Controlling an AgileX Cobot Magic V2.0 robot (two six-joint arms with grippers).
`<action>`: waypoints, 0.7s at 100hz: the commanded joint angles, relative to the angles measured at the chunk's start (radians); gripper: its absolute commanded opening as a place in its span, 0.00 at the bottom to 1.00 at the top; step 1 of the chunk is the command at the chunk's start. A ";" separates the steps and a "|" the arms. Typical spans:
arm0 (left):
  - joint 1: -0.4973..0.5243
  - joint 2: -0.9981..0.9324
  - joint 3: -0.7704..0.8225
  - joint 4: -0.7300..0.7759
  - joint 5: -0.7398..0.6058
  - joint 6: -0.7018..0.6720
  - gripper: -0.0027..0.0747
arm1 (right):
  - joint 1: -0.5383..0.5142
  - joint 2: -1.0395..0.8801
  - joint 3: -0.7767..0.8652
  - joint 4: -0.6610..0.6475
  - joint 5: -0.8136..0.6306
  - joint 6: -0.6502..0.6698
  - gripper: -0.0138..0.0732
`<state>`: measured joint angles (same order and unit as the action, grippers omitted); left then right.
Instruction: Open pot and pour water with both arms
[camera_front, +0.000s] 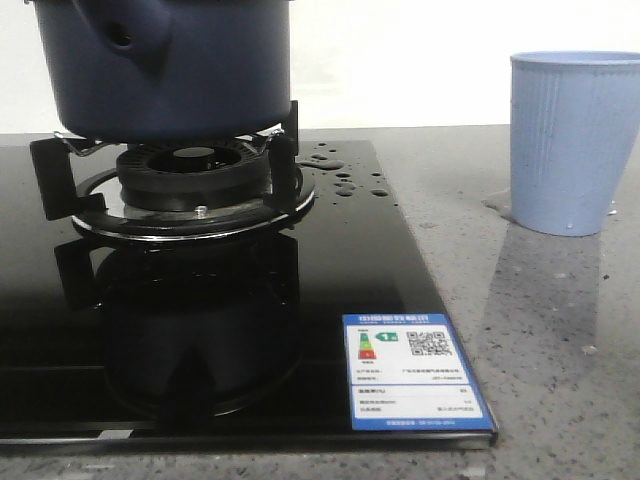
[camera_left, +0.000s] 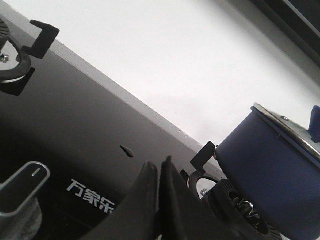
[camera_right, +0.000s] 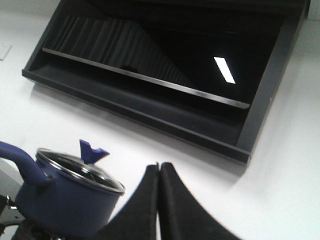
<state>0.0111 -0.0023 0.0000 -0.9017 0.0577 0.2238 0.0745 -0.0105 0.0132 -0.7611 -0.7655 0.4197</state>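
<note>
Left hand (camera_left: 159, 172) pressed shut, empty, low centre of its wrist view; right hand (camera_right: 159, 175) likewise shut, empty. Pot (camera_front: 165, 65) upper left in front view, lid on, sitting on burner (camera_front: 190, 180). Water (camera_front: 345, 180) beaded on black hob beside it; pale cup (camera_front: 572, 140) far right on the surface.

Front low, close; wrists higher, angled; all share pot (camera_front: 165, 65).
</note>
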 joint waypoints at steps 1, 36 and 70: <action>0.001 -0.026 0.039 -0.019 -0.051 -0.008 0.01 | -0.004 -0.021 0.006 0.036 -0.055 0.011 0.08; -0.001 0.037 -0.083 -0.008 0.141 0.004 0.01 | -0.004 0.022 -0.208 0.470 0.805 0.266 0.08; -0.001 0.469 -0.448 0.148 0.403 0.170 0.01 | -0.004 0.334 -0.358 0.460 0.862 0.266 0.08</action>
<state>0.0111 0.3419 -0.3302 -0.7459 0.4464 0.3120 0.0745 0.2348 -0.2732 -0.3074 0.1085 0.6843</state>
